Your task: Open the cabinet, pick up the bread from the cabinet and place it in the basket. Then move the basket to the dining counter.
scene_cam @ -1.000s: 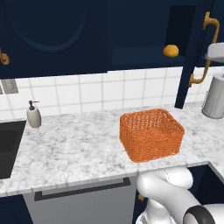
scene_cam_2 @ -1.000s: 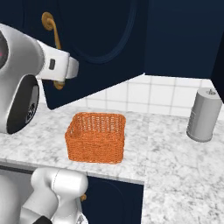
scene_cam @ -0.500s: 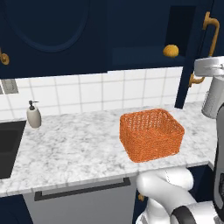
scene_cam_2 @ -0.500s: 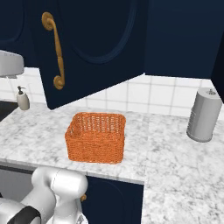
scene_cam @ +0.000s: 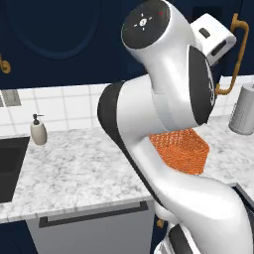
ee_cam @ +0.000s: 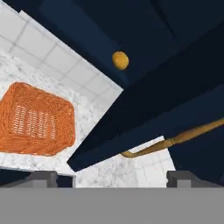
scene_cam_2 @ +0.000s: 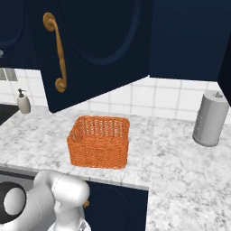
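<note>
Now that we had let go of the brass handle (ee_cam: 175, 141) and swung the cabinet door (scene_cam_2: 97, 49) partly open, our gripper (ee_cam: 116, 178) stood fully spread and empty, facing the bread (ee_cam: 120, 60) on its shelf above the basket (ee_cam: 36, 120), ready for picking.

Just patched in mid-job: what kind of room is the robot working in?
A home kitchen, by the look of it: a marble worktop backed by white wall tiles, dark navy wall cabinet with a brass handle above it, and a soap bottle beside a black sink.
</note>
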